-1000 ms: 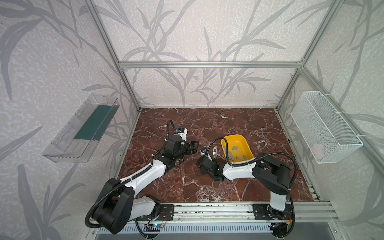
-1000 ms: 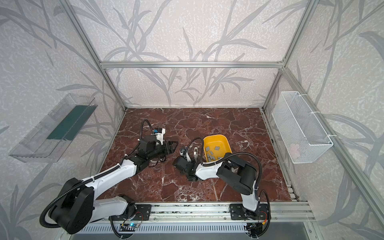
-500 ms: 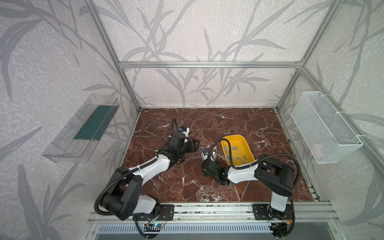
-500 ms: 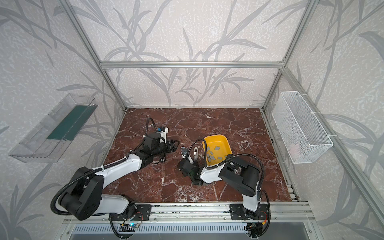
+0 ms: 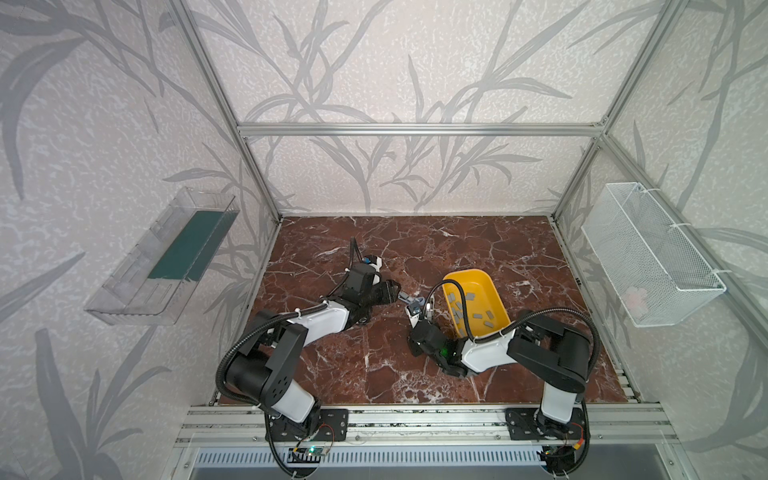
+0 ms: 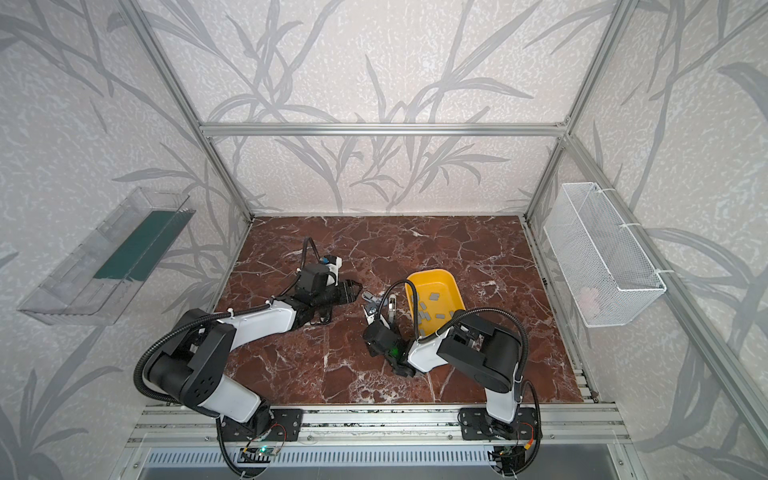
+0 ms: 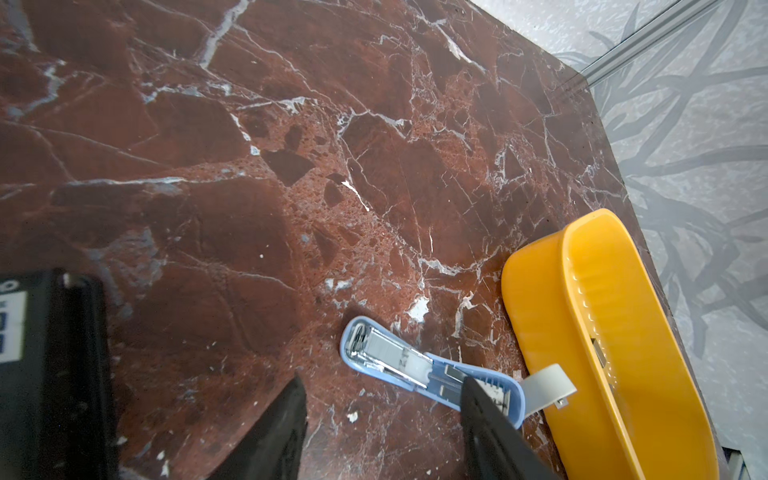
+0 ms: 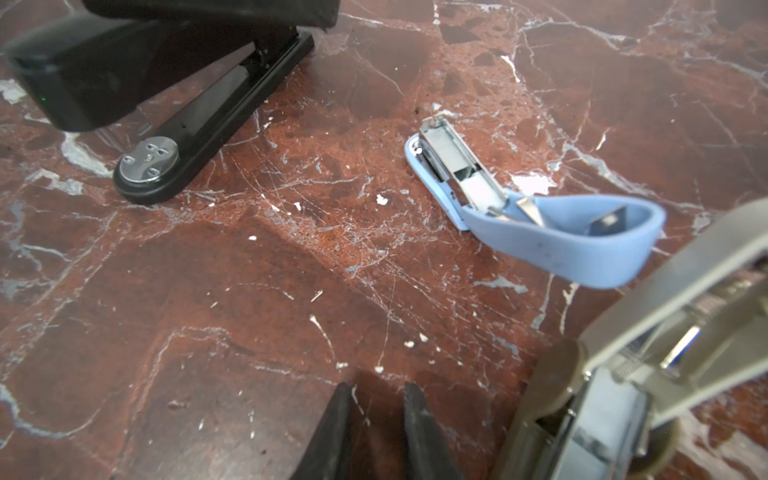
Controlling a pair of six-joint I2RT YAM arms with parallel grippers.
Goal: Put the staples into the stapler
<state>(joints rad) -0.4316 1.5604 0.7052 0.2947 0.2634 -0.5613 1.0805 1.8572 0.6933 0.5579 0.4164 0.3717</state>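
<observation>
- The left gripper (image 7: 382, 379) was noted with jaws well apart and nothing between them. One finger lay over the hinge end of the blue stapler (image 7: 399, 365).
- A closing or dropping move from there was judged likely to nudge that light stapler across the smooth stone, or to knock its raised lid shut.
- The black stapler (image 8: 199, 108) was found close under the left arm, and a sweep of the wrist was judged able to shove it.
- The blue stapler was seen lying open with its channel exposed. Whether a strip already sat in it could not be told.
- The right gripper (image 8: 376, 386) was noted with jaws only narrowly apart and empty, low over bare stone near the blue stapler. A clash of the two grippers was considered possible.
- The grey stapler (image 8: 648, 316) stood open just beside the right wrist, where a snag was judged possible.
- The staples (image 5: 471, 297) were all seen loose in the yellow tray (image 7: 536, 324), with none carried. Flat, small strips were judged prone to slipping or lifting in pairs.
- The marble tabletop (image 5: 457, 249) was recorded as red-brown, white-veined, scratched and flecked.
- A clear wall tray (image 5: 166, 266) was seen on the left wall, an aluminium frame (image 5: 415, 129) around leaf-patterned walls, and a wire basket (image 5: 648, 257) on the right wall.
</observation>
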